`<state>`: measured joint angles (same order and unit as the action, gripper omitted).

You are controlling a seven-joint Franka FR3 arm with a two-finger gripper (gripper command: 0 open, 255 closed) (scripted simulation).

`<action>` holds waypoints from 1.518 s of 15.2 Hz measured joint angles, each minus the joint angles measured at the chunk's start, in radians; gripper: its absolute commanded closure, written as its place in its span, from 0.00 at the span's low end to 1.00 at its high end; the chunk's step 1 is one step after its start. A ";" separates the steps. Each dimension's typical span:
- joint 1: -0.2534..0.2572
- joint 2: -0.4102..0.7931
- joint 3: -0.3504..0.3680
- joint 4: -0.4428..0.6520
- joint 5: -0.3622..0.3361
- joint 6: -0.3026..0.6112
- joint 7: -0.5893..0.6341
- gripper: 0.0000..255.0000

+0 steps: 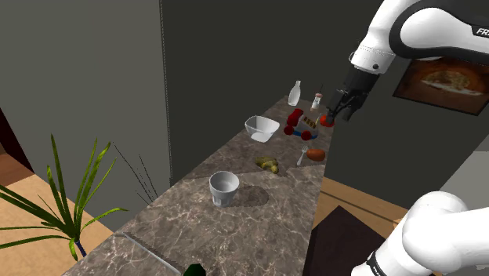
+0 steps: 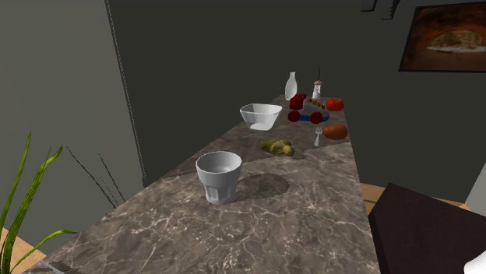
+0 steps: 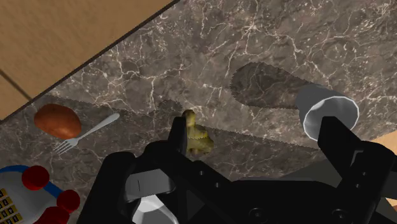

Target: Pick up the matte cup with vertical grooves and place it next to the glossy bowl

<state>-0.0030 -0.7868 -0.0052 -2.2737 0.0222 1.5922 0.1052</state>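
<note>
**Gripper released over the counter's far end; cup free at mid-counter.**
In the shoulder view, the pale grey cup (image 1: pixel 224 188) with faint vertical grooves stands upright about halfway along the marble counter (image 1: pixel 258 227). It is nearer the wall-side edge and touches nothing. The glossy white bowl (image 1: pixel 262 128) sits well apart from it, farther along that same edge. A yellowish lump (image 1: pixel 268 165) lies between them, toward the counter's middle. The black gripper (image 1: pixel 342 110) hangs over the open edge at the far end, with its fingers (image 3: pixel 337 137) spread and holding nothing.
</note>
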 measured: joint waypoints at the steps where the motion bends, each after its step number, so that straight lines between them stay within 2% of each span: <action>1: 0.000 0.000 0.000 0.000 0.000 0.000 0.000 0.00; 7: 0.011 0.069 0.039 -0.087 0.042 0.157 0.057 0.00; 11: 0.021 0.145 0.069 -0.148 0.073 0.297 0.096 0.00; 17: 0.037 0.303 0.115 -0.178 0.115 0.492 0.153 0.00; 23: 0.051 0.504 0.160 -0.159 0.143 0.684 0.210 0.00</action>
<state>0.0484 -0.2824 0.1547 -2.4327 0.1649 2.2763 0.3149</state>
